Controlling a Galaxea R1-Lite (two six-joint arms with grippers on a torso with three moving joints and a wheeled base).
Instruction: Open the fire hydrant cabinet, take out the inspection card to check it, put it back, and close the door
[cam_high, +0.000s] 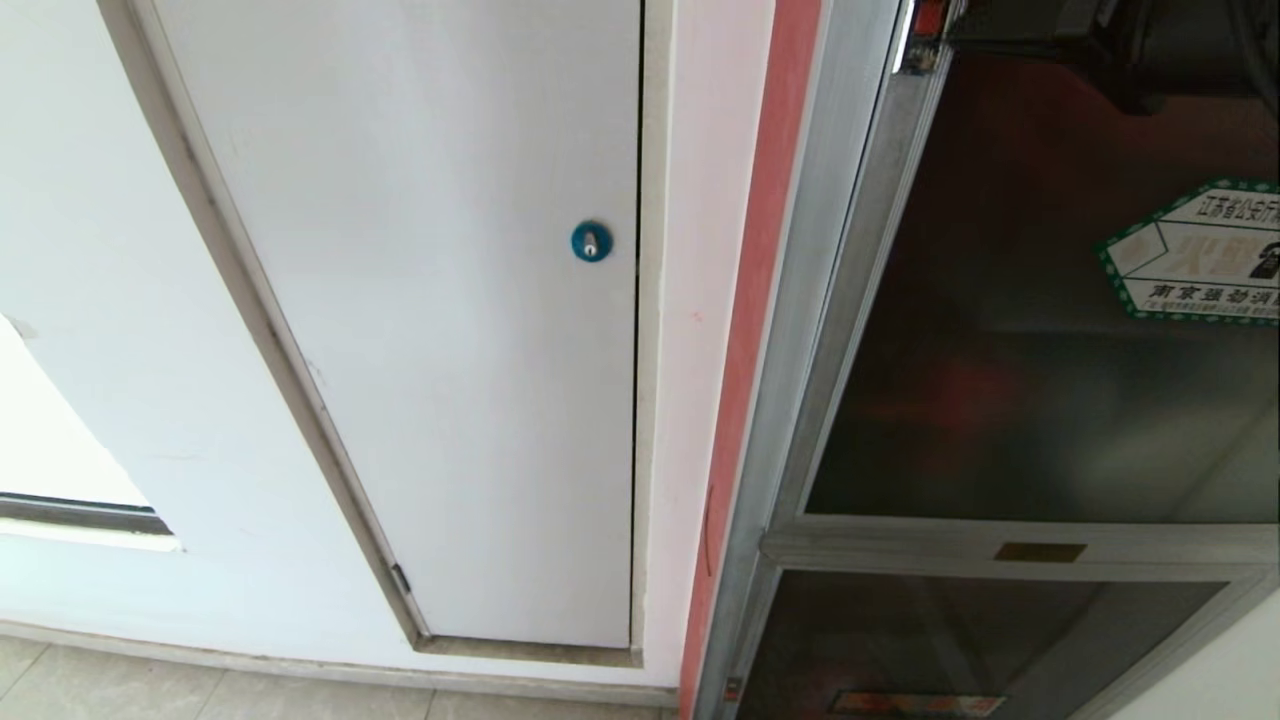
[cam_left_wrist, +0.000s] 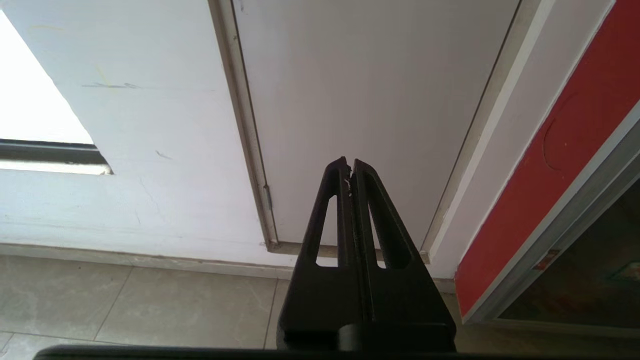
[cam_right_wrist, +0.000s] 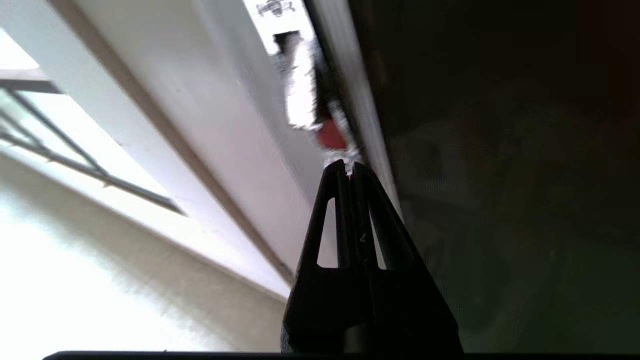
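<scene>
You have the fire hydrant cabinet (cam_high: 800, 400) filling the right side of the head view, its silver frame running from the top edge down and leftward to the bottom edge near the middle, next to a red strip on the wall. The door (cam_high: 1020, 330), the big dark glass pane with the green-edged hexagonal sticker (cam_high: 1195, 255) at the far right, looks shut or nearly so against the frame; you cannot tell from here whether a gap has started.

The step in hand looks like opening it. Your right gripper (cam_right_wrist: 349, 167) has its fingers pressed together with nothing between them, and in the right wrist view its tip sits at the centre of the frame, just beside the pale metal edge where the dark glass meets the frame. Whether it touches that edge is unclear. To do this well, work the closed tip along the frame edge of the door, not the glass, and pull in a slow arc around the hinge side.

The left gripper (cam_left_wrist: 350, 165) is also pinched closed and empty, parked low in front of the white panel (cam_high: 440, 300) with the blue lock (cam_high: 591, 241).

As for contents: behind the tinted pane you see only dim reddish shapes. The inspection card is not visible in any view; presumably it is inside. The smaller lower pane (cam_high: 960, 640) shows nothing legible either.
</scene>
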